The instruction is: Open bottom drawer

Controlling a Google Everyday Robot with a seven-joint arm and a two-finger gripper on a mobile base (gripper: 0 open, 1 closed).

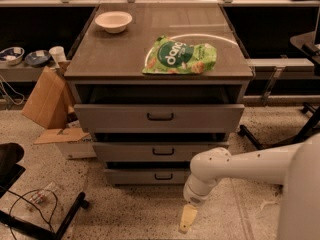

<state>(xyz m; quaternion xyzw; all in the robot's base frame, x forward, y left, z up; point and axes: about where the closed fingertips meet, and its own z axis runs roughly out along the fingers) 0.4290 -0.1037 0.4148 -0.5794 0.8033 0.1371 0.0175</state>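
Note:
The bottom drawer [145, 175] is the lowest and smallest grey front of three, with a small dark bar handle [163, 176] at its centre. It sits nearly flush under the middle drawer [160, 151]. The top drawer [159, 117] is the widest and stands out furthest. My white arm comes in from the right. My gripper [186, 220] hangs low over the floor, in front of and a little right of the bottom drawer's handle, apart from it. It holds nothing that I can see.
On the cabinet top lie a green snack bag [180, 58] and a white bowl [113, 21]. A cardboard box [47, 101] leans at the cabinet's left. A black chair base [55, 224] and cables lie at lower left. A dark stand [280, 134] is at right.

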